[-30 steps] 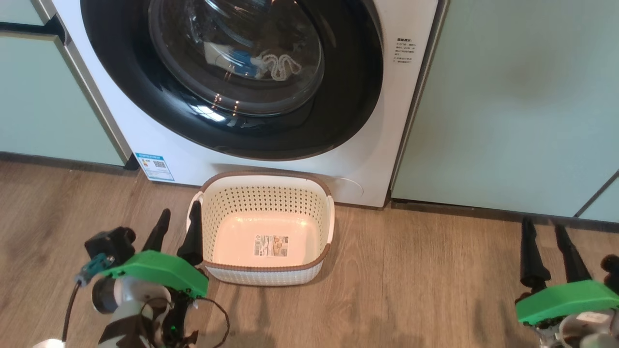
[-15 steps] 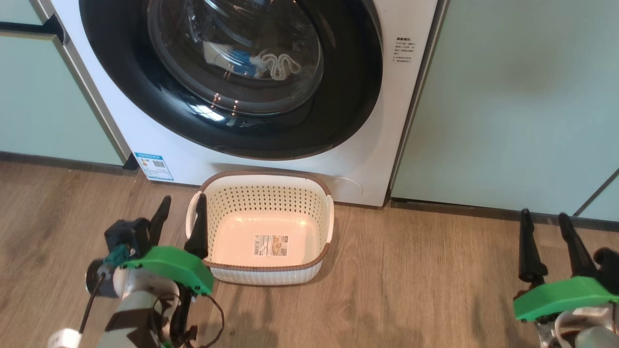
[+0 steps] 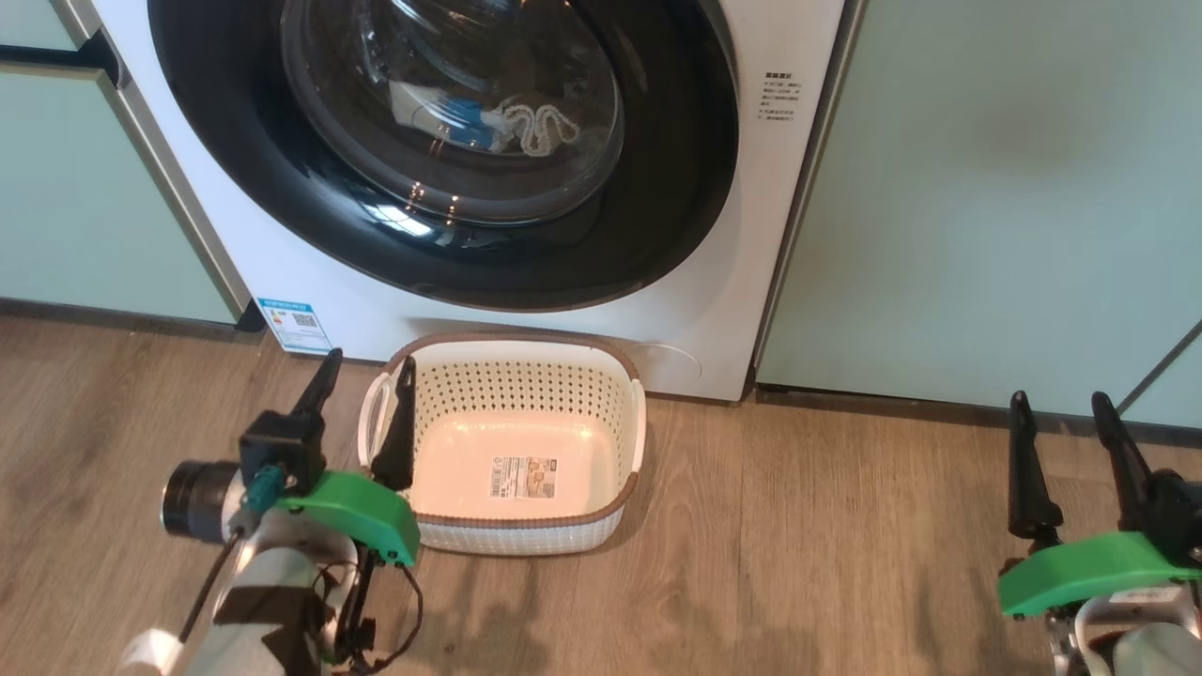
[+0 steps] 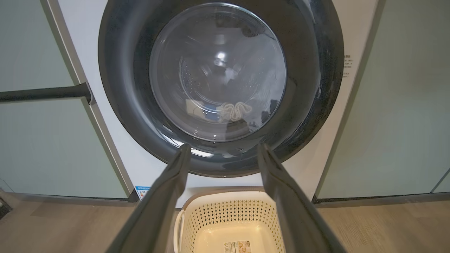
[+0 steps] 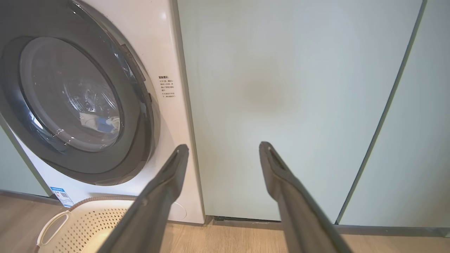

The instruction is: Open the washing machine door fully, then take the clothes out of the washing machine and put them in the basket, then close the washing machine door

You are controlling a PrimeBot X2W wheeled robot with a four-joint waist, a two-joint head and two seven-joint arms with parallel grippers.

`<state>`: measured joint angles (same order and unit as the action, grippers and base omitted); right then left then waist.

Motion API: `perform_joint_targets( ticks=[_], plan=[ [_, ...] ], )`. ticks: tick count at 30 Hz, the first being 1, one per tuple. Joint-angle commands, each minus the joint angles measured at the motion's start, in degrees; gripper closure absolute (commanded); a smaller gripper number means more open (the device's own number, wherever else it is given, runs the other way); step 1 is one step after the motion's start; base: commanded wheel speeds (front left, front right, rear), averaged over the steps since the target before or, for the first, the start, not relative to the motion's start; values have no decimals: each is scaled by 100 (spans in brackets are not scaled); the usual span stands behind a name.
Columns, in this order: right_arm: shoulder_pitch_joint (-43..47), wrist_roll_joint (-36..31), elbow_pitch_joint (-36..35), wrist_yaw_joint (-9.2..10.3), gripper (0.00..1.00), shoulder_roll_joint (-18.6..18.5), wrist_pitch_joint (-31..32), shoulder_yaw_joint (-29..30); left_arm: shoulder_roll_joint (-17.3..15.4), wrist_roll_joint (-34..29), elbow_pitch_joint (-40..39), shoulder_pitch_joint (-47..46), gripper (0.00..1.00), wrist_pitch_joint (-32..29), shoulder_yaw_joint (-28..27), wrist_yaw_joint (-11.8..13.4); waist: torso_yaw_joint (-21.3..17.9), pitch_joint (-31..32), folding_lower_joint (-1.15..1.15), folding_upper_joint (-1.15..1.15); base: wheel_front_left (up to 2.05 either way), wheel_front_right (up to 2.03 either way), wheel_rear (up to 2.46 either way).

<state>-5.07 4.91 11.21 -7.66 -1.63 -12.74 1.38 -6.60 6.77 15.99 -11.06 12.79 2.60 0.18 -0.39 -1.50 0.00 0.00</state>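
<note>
The door [image 3: 657, 188] is sitting shut, clothes [image 3: 526, 127] behind it, basket [image 3: 507, 385] below it lying empty — every step is waiting, both jaws gaping apart.

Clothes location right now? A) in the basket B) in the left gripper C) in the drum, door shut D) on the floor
C: the clothes show through the glass of the washing machine door, which sits flush and shut, while the basket holds nothing but its bottom label.
</note>
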Motion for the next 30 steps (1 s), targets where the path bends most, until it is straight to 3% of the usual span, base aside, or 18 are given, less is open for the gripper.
perform_joint_targets(
  ticks=[1, 8, 30],
  plan=[
    [-321, -159, -191, 16, 0, -116, -108, -103, -167, -186, -205, -388, 0, 103, -127, 38, -2, 2, 0, 0, 0, 0, 0],
    [-345, -436, -170, 17, 0, -124, -226, -119, -208, -645, -214, -458, 0, 220, -70, 116, -1, 23, 0, 0, 0, 0, 0],
    [-316, 131, -33, 17, 0, -124, -226, -217, -141, -466, -36, -457, 0, 220, -261, -4, 14, 61, 0, 0, 0, 0, 0]
  ],
)
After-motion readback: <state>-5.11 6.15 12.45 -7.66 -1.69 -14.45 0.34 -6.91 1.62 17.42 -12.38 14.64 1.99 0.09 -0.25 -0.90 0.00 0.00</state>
